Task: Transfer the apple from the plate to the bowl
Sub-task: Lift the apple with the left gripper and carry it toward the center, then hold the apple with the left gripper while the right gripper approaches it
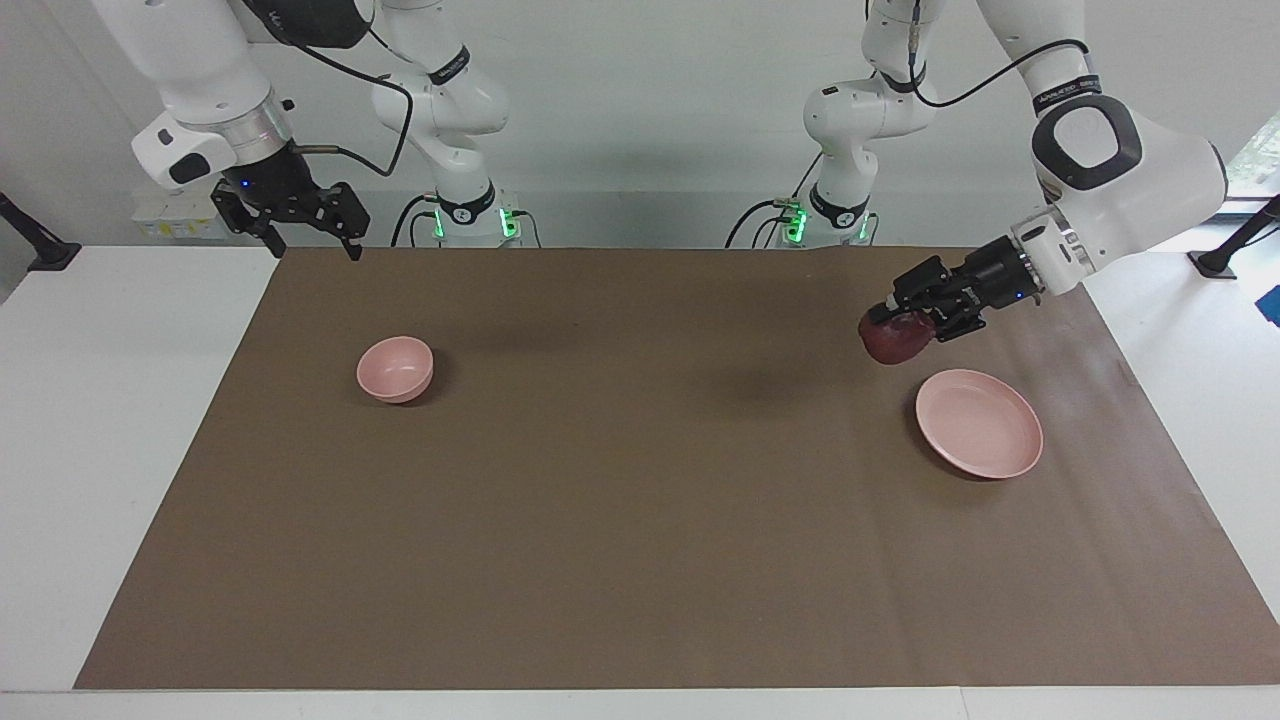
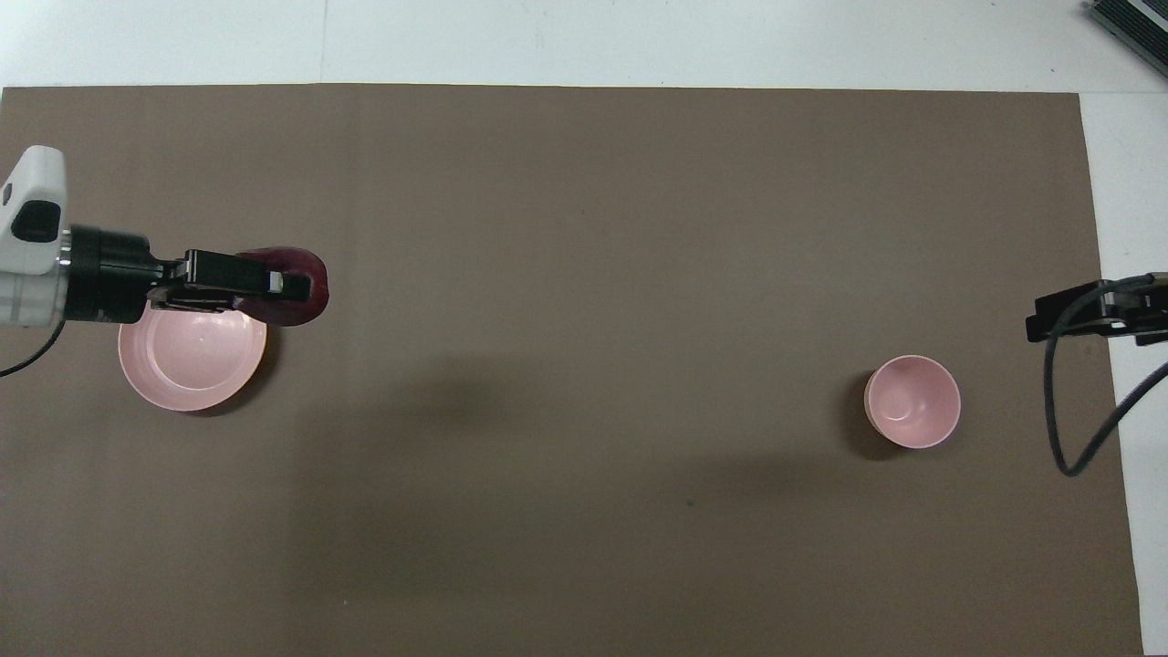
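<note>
one apple [image 1: 893, 341] | gripped by left tool [image 1: 905, 318] | one plate [image 1: 979, 423] | one bowl [image 1: 395, 369] | right tool [image 1: 302, 226] open

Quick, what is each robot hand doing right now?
Left gripper: shut on the apple, up in the air beside the plate.
Right gripper: open, holding nothing, waiting.

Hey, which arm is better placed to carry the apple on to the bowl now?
Left. The left hand is already shut on the apple, lifted off the plate. The right hand waits, holding nothing, up by the right arm's end of the table, where the bowl stands.
</note>
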`<state>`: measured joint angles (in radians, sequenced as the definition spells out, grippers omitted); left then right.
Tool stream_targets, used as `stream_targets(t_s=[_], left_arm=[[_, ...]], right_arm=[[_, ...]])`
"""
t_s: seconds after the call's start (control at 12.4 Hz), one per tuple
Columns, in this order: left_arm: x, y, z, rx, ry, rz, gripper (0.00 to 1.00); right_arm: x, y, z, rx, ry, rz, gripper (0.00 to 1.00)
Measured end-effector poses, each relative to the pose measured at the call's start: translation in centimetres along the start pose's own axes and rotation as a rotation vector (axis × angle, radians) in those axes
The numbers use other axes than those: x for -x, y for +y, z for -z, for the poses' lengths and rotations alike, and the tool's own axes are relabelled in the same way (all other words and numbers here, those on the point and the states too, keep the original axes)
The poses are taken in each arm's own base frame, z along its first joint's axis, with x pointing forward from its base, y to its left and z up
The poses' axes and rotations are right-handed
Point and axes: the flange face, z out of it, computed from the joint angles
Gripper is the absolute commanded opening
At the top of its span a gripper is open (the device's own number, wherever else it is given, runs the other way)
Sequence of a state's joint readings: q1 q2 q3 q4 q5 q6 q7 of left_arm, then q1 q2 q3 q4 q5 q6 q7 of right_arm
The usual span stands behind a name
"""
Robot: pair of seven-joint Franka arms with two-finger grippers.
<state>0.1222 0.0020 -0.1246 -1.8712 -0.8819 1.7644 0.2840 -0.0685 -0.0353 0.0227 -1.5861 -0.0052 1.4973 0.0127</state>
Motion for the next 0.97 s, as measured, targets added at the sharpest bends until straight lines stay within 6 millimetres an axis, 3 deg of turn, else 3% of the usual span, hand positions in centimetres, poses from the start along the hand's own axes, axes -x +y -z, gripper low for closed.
stream_targets(t_s=[0.16,0.57,0.97], left_arm=[[0.4,2.8,-0.7,0.07,0.003,0.004,0.0],[1.1,6.9,-3.7,0.189,-0.025,-0.014,0.0],[2.9,11.6,-8.7,0.203,-0.03,-0.025,0.0]], right_arm=[[0.0,0.0,0.0,0.0,0.0,-0.002,1.0],[1.3,-0.3,-1.3,-0.025,-0.037,-0.069,1.0],[0.6,-6.4,-6.2,-0.207,-0.182,-0.409,1.0]])
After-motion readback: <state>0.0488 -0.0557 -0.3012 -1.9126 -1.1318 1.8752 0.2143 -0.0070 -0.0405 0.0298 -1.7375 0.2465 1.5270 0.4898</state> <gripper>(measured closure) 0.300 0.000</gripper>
